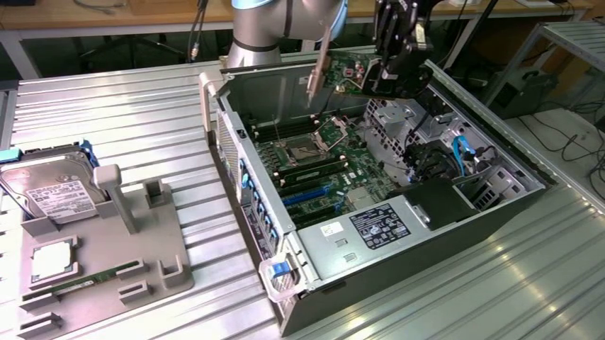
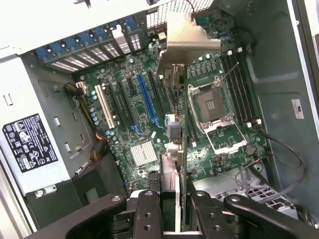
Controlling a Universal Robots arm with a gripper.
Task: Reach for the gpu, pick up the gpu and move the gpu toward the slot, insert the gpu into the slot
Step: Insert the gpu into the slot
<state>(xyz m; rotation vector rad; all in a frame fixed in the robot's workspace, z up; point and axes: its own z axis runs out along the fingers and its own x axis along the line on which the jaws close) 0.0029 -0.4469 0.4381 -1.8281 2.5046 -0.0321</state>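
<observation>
The gripper has its jaws clamped on the gpu, which hangs above the open computer case, apart from the blue slot.

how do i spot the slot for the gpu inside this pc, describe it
Look into the open case at the green motherboard. Beside the finned silver heatsink runs a row of long parallel connectors. The slot is the one long blue strip there; its neighbours are black, bar one white connector further along.
</observation>
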